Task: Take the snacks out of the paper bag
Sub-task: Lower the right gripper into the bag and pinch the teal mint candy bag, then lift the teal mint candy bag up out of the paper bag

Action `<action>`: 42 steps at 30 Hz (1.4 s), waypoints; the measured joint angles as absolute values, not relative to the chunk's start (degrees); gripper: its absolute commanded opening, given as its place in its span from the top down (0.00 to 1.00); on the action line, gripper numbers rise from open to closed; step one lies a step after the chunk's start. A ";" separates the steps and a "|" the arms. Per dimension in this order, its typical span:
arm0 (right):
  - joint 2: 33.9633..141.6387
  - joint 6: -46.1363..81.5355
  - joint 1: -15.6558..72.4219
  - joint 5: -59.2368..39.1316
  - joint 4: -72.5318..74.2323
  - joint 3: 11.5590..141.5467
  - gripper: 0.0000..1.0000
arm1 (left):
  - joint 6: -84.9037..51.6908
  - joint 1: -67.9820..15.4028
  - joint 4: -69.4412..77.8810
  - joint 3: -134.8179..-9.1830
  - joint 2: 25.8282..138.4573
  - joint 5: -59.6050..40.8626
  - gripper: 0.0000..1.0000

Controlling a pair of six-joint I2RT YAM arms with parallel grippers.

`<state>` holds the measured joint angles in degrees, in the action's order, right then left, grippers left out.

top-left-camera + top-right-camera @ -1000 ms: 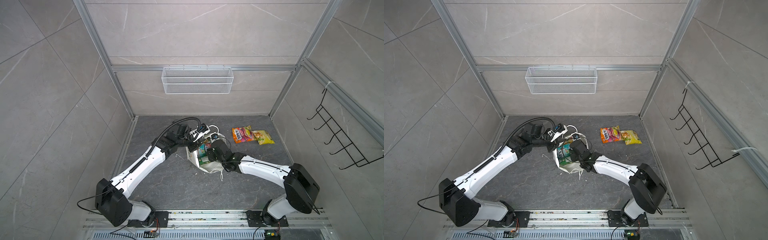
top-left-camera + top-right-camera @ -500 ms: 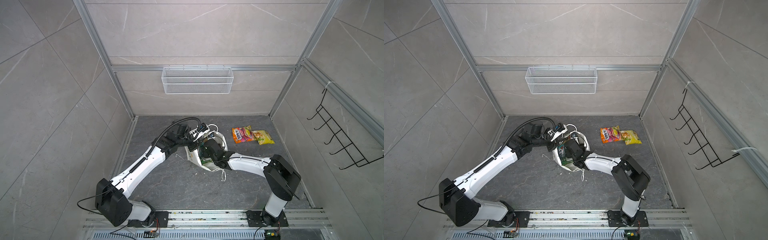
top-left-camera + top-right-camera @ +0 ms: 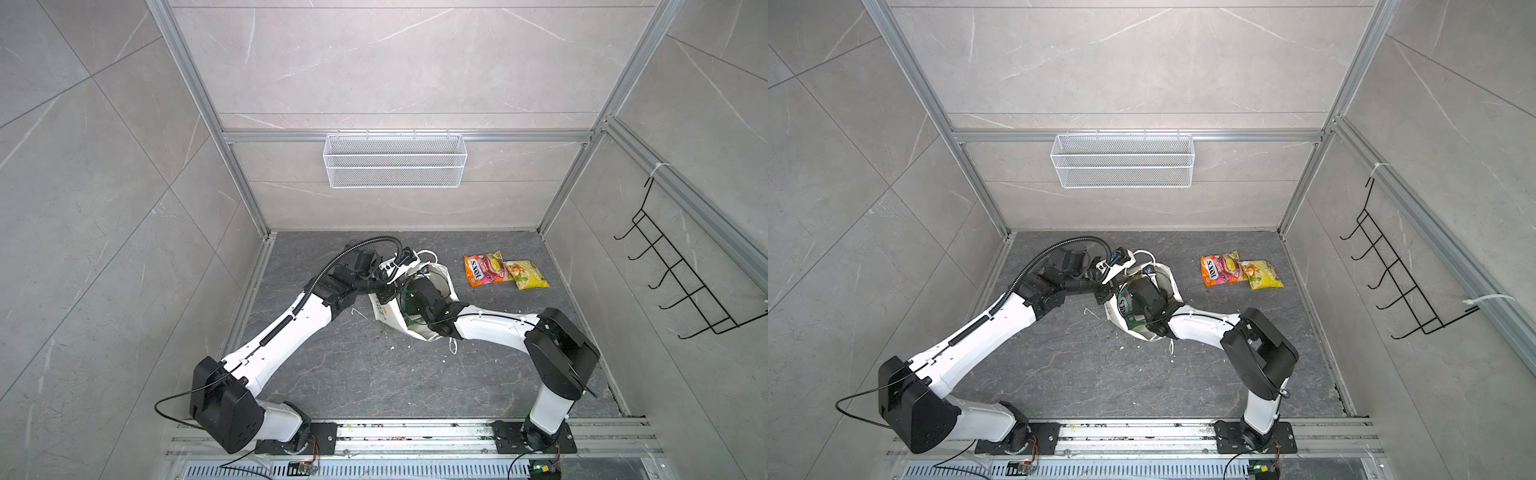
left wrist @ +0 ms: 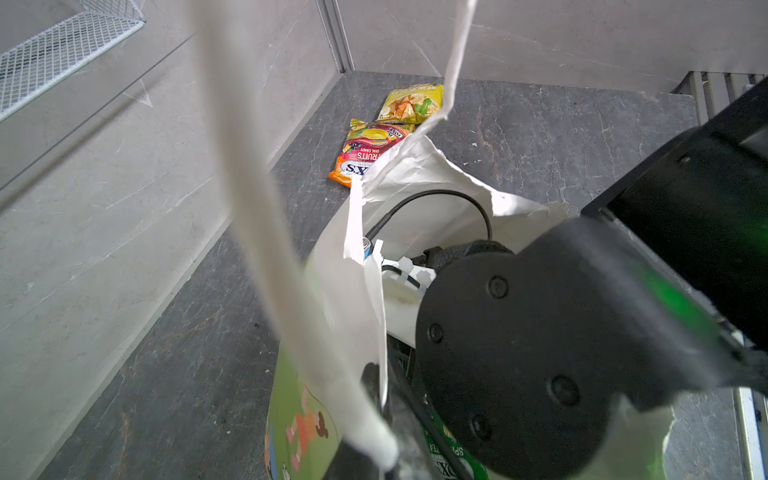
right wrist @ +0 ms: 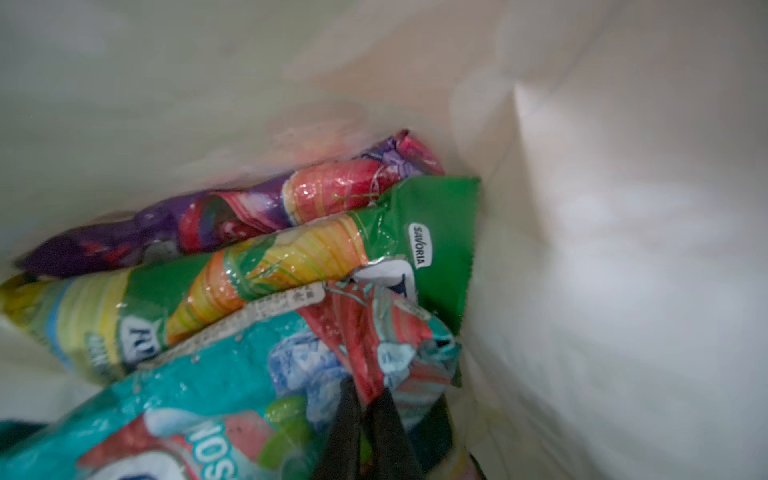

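The paper bag (image 3: 384, 318) is held by its rim in the clamped left gripper (image 3: 383, 296), the teal pouch (image 5: 216, 386) inside is pinched by the right gripper (image 5: 368, 399), and a clean lift-out is needed next.

Shows left arm (image 3: 291, 328) stretched from 7 toward 1 o'clock, left gripper (image 3: 382, 296) clamped on paper bag (image 3: 385, 319) rim. Shows right arm (image 3: 494, 328) elbow-bent, forearm toward 9 o'clock, right gripper (image 5: 365, 395) pinched on teal pouch (image 5: 232, 374).
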<state>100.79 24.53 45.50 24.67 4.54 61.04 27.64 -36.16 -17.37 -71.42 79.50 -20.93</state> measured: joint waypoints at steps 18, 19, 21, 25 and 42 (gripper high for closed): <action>81.41 20.25 45.47 15.86 -4.73 57.54 1.00 | 27.64 -36.73 -12.86 -70.02 78.85 -18.02 1.00; 81.03 19.73 45.47 15.40 -4.64 57.34 1.00 | 27.64 -36.73 -12.86 -70.02 78.91 -18.00 1.00; 80.58 18.83 45.47 14.50 -4.34 57.14 1.00 | 27.64 -36.73 -12.86 -70.02 79.02 -17.98 1.00; 79.07 17.15 45.47 12.99 -3.14 56.84 1.00 | 27.62 -36.77 -12.88 -70.04 79.05 -17.43 1.00; 67.02 11.81 45.41 9.47 -2.83 56.99 1.00 | 27.00 -37.04 -12.12 -71.02 79.88 -9.08 1.00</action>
<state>67.02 11.81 45.41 9.47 -2.83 56.99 27.00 -37.04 -12.12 -71.02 79.88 -9.08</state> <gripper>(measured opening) 0.046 0.047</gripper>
